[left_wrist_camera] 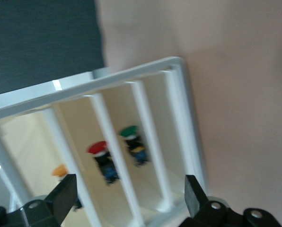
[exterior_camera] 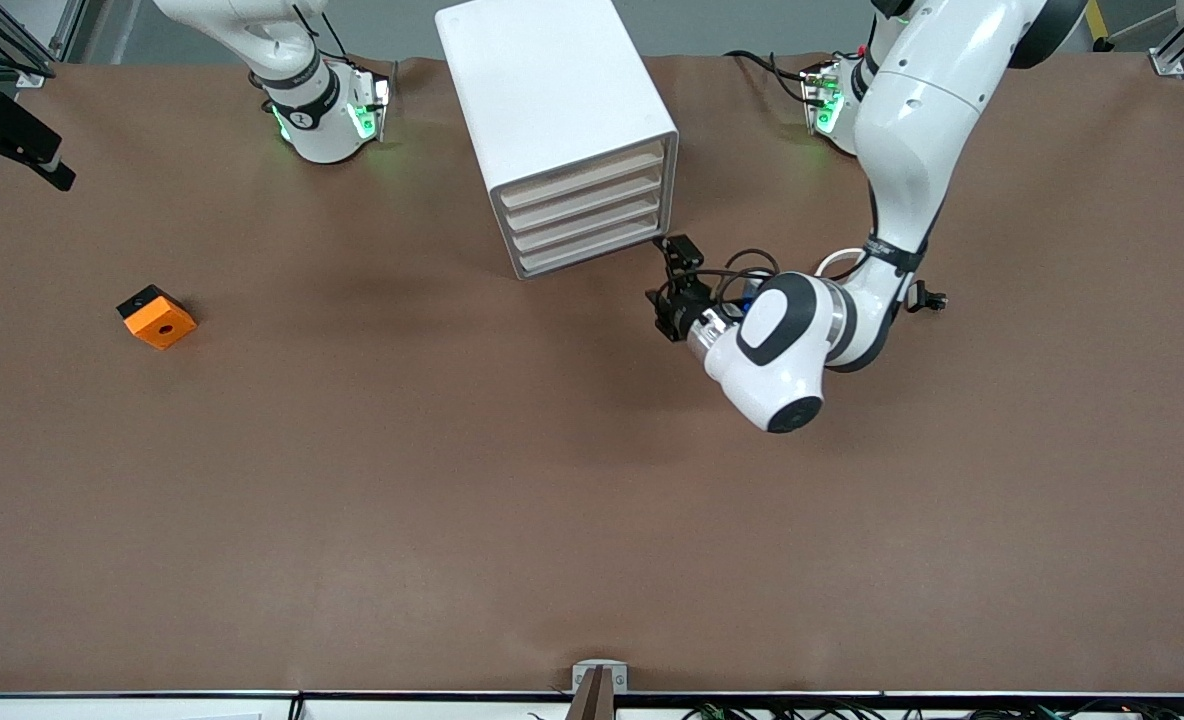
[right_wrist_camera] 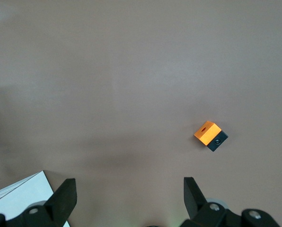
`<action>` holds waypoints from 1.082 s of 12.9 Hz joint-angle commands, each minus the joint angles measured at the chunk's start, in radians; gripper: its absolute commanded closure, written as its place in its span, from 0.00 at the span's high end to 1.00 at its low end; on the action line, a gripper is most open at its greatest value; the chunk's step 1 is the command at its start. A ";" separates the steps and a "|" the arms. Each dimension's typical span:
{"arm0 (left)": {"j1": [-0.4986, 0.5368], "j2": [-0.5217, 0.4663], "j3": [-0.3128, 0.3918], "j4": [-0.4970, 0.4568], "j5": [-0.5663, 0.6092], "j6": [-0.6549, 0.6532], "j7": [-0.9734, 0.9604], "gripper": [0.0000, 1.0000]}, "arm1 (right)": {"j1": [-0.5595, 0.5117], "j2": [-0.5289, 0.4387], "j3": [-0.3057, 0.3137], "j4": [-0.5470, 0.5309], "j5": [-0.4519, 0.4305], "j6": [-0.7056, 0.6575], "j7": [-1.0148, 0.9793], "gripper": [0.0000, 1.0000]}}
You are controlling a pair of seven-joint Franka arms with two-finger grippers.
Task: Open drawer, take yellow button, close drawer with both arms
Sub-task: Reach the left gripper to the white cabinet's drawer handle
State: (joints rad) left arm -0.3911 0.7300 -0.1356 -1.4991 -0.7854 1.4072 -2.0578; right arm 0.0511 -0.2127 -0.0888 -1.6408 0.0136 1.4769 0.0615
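Note:
The white cabinet (exterior_camera: 552,100) stands at the robots' side of the table with all four drawers pushed in; the drawer (exterior_camera: 584,172) is the uppermost. My left gripper (exterior_camera: 664,282) hangs open, turned on its side, just in front of the drawer fronts and touching nothing. In the left wrist view the left gripper (left_wrist_camera: 129,189) frames the fronts, and the button's orange cap (left_wrist_camera: 60,170) shows inside the drawer (left_wrist_camera: 32,142), partly hidden by a finger. The right arm (exterior_camera: 312,100) waits by its base, its right gripper (right_wrist_camera: 129,189) open over bare table.
A red-capped button (left_wrist_camera: 97,147) and a green-capped button (left_wrist_camera: 128,131) sit in lower drawers. An orange square block with a hole (exterior_camera: 157,317) lies toward the right arm's end of the table, also seen as the orange block (right_wrist_camera: 210,134). Brown tabletop (exterior_camera: 552,500) spreads nearer the front camera.

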 commanded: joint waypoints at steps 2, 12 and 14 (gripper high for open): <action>-0.060 0.019 0.005 0.025 -0.044 -0.100 -0.181 1.00 | 0.006 0.018 0.003 0.027 -0.012 0.002 -0.008 1.00; -0.195 0.016 0.005 0.022 -0.072 -0.177 -0.231 0.47 | 0.029 0.068 0.007 0.042 -0.011 0.031 -0.002 1.00; -0.213 0.020 0.005 0.022 -0.072 -0.175 -0.223 0.40 | 0.050 0.085 0.007 0.041 -0.011 0.013 0.007 1.00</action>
State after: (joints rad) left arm -0.5844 0.7385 -0.1379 -1.4920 -0.8384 1.2493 -2.2734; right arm 0.0785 -0.1475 -0.0790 -1.6193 0.0136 1.5125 0.0561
